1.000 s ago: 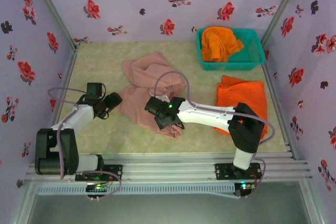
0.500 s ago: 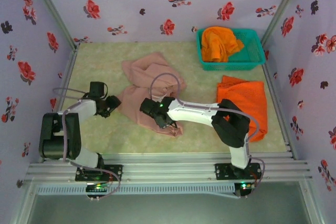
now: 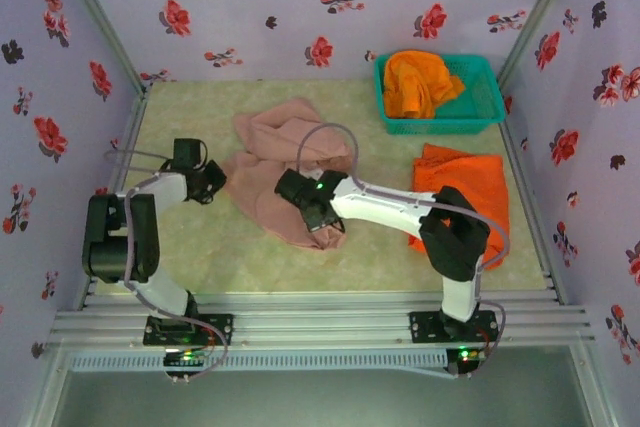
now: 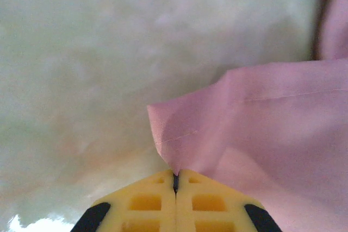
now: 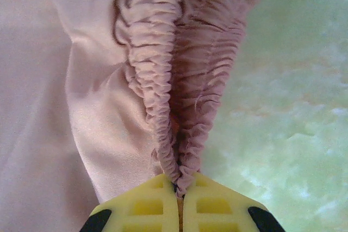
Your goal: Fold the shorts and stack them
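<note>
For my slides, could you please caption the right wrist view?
Right hand shut on the gathered waistband of the pink shorts, mottled tabletop beyond.

Lilac walls (image 3: 320, 7) printed with red and dark flowers stand beyond both claws, left of the left gripper (image 3: 220, 185) and right of the right gripper (image 3: 322, 229). Beneath them lies a pale green, mottled tabletop (image 3: 200, 247), evenly lit. Metal rails (image 3: 320, 319) run nearer.
</note>
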Robot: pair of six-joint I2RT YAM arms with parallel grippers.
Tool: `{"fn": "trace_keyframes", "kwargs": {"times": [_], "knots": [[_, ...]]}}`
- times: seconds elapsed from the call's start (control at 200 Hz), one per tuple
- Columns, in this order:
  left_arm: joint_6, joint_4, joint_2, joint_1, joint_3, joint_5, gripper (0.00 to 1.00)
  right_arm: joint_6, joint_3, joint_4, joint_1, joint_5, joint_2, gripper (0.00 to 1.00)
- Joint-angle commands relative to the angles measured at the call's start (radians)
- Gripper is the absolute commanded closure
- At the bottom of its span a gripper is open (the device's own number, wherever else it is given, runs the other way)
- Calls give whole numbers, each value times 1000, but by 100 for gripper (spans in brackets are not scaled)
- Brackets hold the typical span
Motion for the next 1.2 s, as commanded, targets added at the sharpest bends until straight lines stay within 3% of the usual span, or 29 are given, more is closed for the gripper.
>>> {"fn": "trace_keyframes", "kwargs": {"times": [0.0,0.15,0.28,0.435,0.57,0.67,0.745,0.8,0.96,1.05,1.195], "knots": [[12,50,-19,3,87,12,100,-47,78,29,-62,-39,-28,100],[22,-60,-13,50,294,12,100,-132,346,10,-193,-130,61,100],[47,-204,28,105,582,13,100,-197,823,-75,-287,-173,230,100],[85,-436,135,181,1074,13,100,-189,1449,-57,-389,-291,460,100],[143,-648,238,232,1536,12,100,-64,1432,190,-486,-450,411,100],[197,-703,229,250,1704,4,100,-51,1369,281,-530,-506,339,100],[240,-683,140,250,1654,-13,100,-90,1336,287,-550,-530,293,100],[259,-613,30,250,1515,-28,100,-115,1302,285,-562,-560,262,100],[280,-317,-371,250,911,-119,100,-215,1138,210,-575,-589,175,100],[275,-269,-548,249,660,-140,100,-236,935,190,-574,-584,94,100],[219,-261,-782,242,300,-149,100,-168,412,320,-552,-577,-103,99]]}}
